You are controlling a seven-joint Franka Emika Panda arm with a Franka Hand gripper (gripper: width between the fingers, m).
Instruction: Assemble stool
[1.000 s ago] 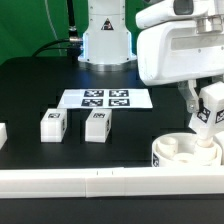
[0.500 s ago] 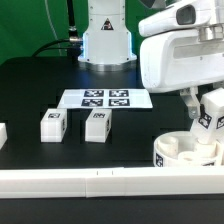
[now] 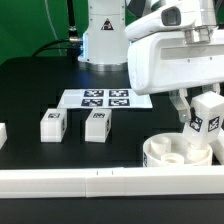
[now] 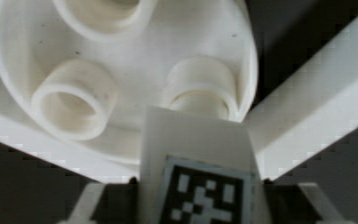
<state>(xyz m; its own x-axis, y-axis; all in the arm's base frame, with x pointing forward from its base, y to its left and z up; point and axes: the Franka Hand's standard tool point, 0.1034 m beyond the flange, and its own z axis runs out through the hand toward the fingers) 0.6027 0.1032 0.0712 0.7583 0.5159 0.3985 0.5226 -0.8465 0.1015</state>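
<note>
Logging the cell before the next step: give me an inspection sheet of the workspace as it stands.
Surface: black table, marker board lying flat.
Job's things: seat disc beside the front rail; first leg block and second leg block lying loose; third leg block over a seat socket.
Clutter: white piece cut off at the exterior view's left edge.
Grippers: gripper shut on third leg block.
Cables: dark cable beside the robot base.
Surroundings: green backdrop.

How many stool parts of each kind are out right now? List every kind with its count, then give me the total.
Seat disc: 1
Leg blocks: 3 (two lying on the table, one leg block held in the gripper over the seat disc)
Total: 4
</note>
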